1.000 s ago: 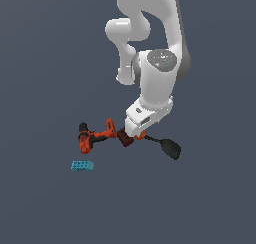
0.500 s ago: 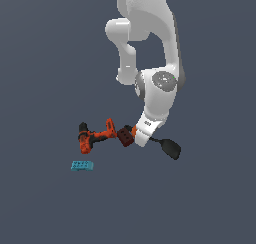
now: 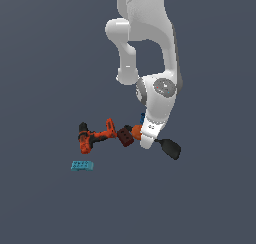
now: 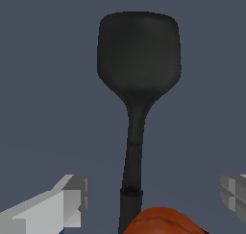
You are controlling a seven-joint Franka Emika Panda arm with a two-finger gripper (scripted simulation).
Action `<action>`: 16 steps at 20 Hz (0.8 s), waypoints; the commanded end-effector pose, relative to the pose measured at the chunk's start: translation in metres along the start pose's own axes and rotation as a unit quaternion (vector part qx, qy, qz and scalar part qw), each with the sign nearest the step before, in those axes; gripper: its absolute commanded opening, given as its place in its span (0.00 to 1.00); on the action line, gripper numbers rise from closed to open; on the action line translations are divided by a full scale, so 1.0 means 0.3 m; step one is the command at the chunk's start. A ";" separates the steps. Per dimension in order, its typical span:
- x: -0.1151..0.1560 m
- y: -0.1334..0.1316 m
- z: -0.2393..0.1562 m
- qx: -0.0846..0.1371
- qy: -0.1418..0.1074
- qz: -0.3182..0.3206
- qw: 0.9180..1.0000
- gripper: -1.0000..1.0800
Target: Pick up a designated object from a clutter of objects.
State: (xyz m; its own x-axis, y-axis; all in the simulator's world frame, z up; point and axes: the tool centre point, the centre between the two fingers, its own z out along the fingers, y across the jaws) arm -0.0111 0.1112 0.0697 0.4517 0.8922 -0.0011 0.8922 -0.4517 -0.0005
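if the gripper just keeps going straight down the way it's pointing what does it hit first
Most likely the black spatula: its handle runs between the open fingers of the gripper. The orange ball sits close by the handle, and depth is unclear, so it might be touched too.

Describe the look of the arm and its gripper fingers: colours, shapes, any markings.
The arm is glossy white, built of thick rounded segments, with a grey circular cap on the joint near the wrist. No cables show. The gripper has pale grey, blocky, squared-off fingers with flat faces. A small dark marking sits near the hand; it is too small to read.
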 end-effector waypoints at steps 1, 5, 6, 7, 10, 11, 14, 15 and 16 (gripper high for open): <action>0.002 -0.004 0.008 0.000 0.001 -0.007 1.000 0.96; 0.001 -0.003 0.010 0.000 0.000 -0.005 1.000 0.96; 0.001 -0.004 0.015 0.000 0.000 -0.005 1.000 0.96; 0.001 -0.004 0.022 0.000 0.000 -0.005 1.000 0.96; 0.000 -0.005 0.055 0.000 0.000 -0.006 1.000 0.96; 0.000 -0.006 0.069 0.000 0.000 -0.006 1.000 0.96; 0.000 -0.007 0.119 0.000 0.000 -0.007 1.000 0.96; 0.000 -0.007 0.133 0.000 0.000 -0.007 1.000 0.96; 0.000 -0.007 0.145 0.000 0.000 -0.007 1.000 0.96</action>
State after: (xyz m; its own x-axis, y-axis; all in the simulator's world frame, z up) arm -0.0131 0.1120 0.0326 0.4395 0.8983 -0.0005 0.8983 -0.4395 -0.0008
